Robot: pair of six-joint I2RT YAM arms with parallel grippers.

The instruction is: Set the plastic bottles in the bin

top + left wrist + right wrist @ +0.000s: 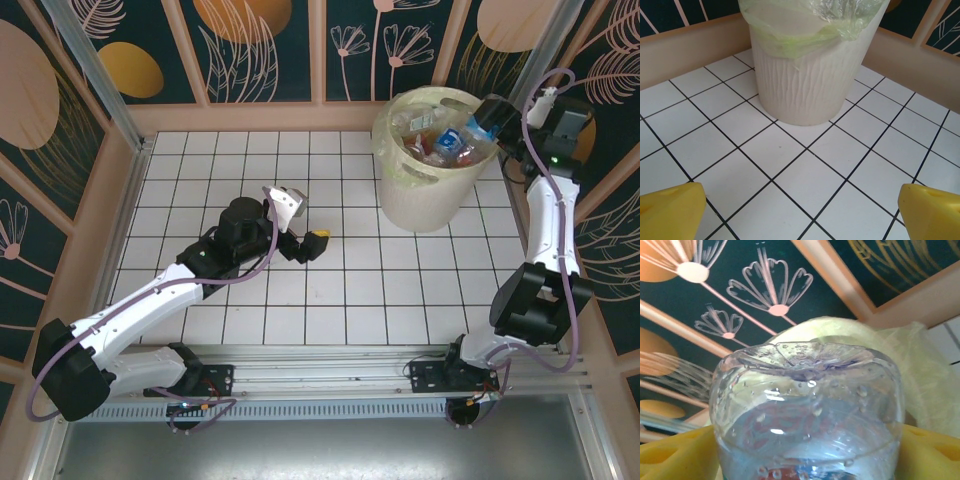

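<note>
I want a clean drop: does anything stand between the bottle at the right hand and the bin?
Nothing visible does. The clear bottle sits between the fingers of the right hand at the bin's right rim; other bottles lie inside.

No text, brand, number or sign can be read. Coloured labels are borne by the small plastic bottles inside the round pale cream plastic bin, but their print is too small to be made out.
</note>
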